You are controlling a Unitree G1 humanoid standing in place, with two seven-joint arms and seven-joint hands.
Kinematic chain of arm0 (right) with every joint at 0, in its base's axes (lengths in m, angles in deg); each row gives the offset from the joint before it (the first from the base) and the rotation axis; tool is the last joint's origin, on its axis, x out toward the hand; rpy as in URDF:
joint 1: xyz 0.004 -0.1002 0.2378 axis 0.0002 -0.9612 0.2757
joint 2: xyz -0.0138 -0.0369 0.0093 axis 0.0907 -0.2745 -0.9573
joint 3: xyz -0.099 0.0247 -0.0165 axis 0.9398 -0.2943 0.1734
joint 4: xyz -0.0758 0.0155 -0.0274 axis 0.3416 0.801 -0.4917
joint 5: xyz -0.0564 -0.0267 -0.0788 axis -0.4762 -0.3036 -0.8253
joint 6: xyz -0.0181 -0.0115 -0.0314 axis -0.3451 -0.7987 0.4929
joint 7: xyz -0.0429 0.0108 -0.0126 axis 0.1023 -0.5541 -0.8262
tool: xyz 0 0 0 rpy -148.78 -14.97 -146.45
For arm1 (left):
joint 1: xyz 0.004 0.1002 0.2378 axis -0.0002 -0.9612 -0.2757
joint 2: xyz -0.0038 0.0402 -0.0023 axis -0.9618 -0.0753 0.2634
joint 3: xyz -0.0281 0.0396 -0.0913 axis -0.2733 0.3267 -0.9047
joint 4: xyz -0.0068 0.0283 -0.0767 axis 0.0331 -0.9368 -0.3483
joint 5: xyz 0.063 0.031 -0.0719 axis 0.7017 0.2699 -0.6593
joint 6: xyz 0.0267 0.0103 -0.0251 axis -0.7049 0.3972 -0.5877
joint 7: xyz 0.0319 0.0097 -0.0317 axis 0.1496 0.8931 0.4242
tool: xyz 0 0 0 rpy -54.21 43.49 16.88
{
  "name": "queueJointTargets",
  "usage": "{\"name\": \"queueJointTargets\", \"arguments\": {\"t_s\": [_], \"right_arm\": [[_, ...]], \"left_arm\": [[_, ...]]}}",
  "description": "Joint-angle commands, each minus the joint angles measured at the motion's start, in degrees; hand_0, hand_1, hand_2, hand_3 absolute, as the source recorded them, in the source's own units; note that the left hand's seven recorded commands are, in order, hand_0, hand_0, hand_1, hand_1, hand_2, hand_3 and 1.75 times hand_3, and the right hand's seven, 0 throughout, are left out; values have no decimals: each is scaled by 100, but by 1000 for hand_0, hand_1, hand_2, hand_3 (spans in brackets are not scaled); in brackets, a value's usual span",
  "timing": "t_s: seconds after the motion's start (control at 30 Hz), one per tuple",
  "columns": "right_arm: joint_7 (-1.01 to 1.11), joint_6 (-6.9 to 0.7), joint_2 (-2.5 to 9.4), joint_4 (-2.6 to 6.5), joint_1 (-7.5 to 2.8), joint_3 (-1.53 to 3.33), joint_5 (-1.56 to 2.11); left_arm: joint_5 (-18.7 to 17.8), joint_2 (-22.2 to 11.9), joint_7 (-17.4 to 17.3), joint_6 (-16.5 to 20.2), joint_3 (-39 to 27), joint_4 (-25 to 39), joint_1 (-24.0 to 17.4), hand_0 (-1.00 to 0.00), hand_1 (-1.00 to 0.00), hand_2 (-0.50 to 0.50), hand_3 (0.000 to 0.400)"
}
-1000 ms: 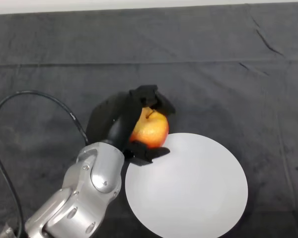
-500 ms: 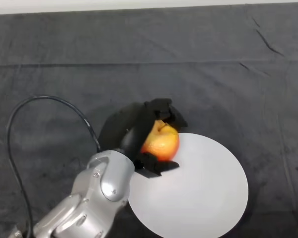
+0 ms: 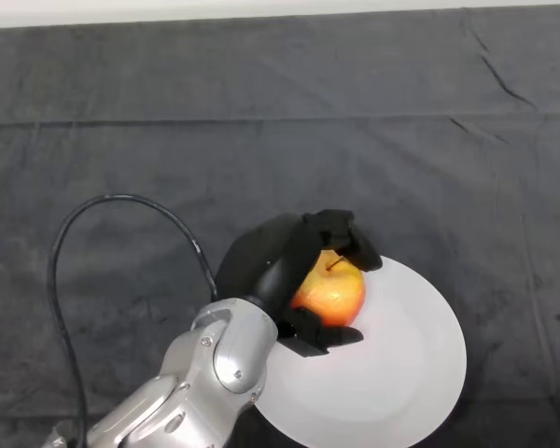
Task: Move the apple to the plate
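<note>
apple (image 3: 331, 289): red-yellow, stem up, over the left part of the white plate (image 3: 401, 373); can't tell if it's resting on the plate or just above it.
left hand (image 3: 271, 257): black, curled round the apple; fingers over the top and far side, thumb under the near side.
hold: wraps the widest part of the fruit, looks secure.
handling (guess): firm, moderately heavy, waxy skin, so a bit slippery; round, will roll if let go off-level.
bruising: likely if squeezed hard or dropped.
plate: smooth, flat, lies on the dark cloth (image 3: 448, 140); may slide if nudged.
next (guess): lower toward plate centre, then open.
</note>
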Motion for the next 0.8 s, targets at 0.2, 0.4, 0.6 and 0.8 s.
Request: {"name": "queueJointTargets", "arguments": {"t_s": [0.2,0.4,0.6,0.8], "right_arm": [[14,34,-75,10,-16,-108,93],[15,34,-75,10,-16,-108,93],[15,34,-76,12,-15,-108,92],[16,34,-77,14,-15,-108,92]], "left_arm": [[-136,-9,-53,-207,298,-414,197,-1000,-1000,0,400],[-102,-25,-48,-189,417,-483,260,-1000,-796,-102,400],[-42,-75,-47,-200,504,-528,296,-973,-8,-482,389],[21,-125,-73,-178,538,-511,316,-420,0,-210,168]]}}
